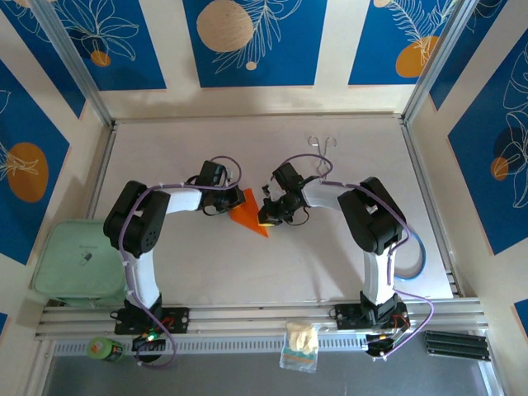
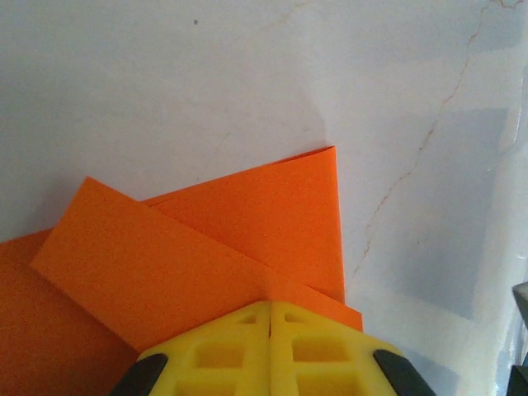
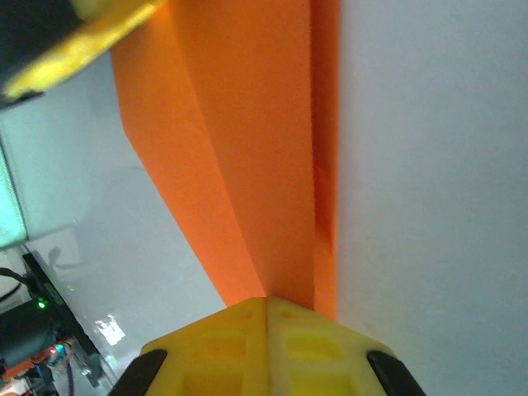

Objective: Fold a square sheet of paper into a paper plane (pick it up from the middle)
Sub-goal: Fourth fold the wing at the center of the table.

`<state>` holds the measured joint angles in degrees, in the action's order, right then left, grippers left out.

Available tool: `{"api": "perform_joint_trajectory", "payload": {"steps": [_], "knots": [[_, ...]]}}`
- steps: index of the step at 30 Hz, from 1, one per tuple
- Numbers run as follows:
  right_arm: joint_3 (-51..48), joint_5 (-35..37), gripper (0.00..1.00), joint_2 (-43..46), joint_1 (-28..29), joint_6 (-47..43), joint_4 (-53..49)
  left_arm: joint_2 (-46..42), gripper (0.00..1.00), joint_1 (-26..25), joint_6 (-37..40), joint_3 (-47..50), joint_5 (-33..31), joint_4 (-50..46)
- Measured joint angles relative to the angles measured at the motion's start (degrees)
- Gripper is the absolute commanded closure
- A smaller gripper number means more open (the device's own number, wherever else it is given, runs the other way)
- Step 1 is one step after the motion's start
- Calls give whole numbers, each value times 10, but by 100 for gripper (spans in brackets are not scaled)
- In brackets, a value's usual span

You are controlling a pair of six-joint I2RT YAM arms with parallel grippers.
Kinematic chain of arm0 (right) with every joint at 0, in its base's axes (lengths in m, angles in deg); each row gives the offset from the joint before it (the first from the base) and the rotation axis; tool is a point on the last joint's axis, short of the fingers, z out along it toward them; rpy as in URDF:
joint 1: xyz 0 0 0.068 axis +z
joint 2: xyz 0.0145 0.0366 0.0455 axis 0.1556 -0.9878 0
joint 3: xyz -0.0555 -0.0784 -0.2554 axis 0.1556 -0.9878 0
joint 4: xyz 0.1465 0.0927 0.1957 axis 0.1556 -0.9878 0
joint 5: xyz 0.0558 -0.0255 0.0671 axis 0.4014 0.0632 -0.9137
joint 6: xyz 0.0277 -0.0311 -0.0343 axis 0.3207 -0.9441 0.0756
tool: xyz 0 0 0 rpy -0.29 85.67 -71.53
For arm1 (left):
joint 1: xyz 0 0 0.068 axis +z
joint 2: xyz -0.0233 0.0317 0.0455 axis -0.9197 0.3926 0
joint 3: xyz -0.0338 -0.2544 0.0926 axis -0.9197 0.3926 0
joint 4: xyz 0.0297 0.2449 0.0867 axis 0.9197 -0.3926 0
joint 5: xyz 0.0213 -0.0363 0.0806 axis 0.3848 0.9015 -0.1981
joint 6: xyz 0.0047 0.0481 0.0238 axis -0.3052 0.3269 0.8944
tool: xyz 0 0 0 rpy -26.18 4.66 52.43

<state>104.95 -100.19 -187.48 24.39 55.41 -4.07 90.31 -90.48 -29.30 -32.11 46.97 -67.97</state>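
1. Left gripper (image 2: 270,304) closed, tips touching the folded orange paper (image 2: 247,231) at the centre of the table (image 1: 330,272); a pinch is unclear.
2. Right gripper (image 3: 266,299) closed on the paper's narrow end.
3. Green lidded box (image 1: 78,257), left edge: contents hidden.

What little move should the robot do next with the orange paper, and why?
Probably slide the right gripper along the folded flap to press its crease flat, while the left gripper holds the paper still. Both grippers are shut with their tips at the orange paper, and the flap lies folded over the layer beneath, so its crease likely needs firming.
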Motion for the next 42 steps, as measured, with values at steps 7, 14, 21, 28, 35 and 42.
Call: {"api": "perform_joint_trajectory", "payload": {"steps": [7,14,21,28,35,42], "knots": [[54,16,100,-16,20,41,13,0,93,0,0,0,0,0],[94,37,100,-56,27,64,14,0,93,0,0,0,0,0],[104,42,100,-81,26,73,4,0,93,0,0,1,-1,1],[100,40,100,-81,22,73,8,0,95,-1,1,1,-7,2],[24,21,100,-37,15,54,43,1,96,-1,6,5,-7,9],[-44,9,100,14,12,21,17,1,96,-1,6,9,-6,17]]}}
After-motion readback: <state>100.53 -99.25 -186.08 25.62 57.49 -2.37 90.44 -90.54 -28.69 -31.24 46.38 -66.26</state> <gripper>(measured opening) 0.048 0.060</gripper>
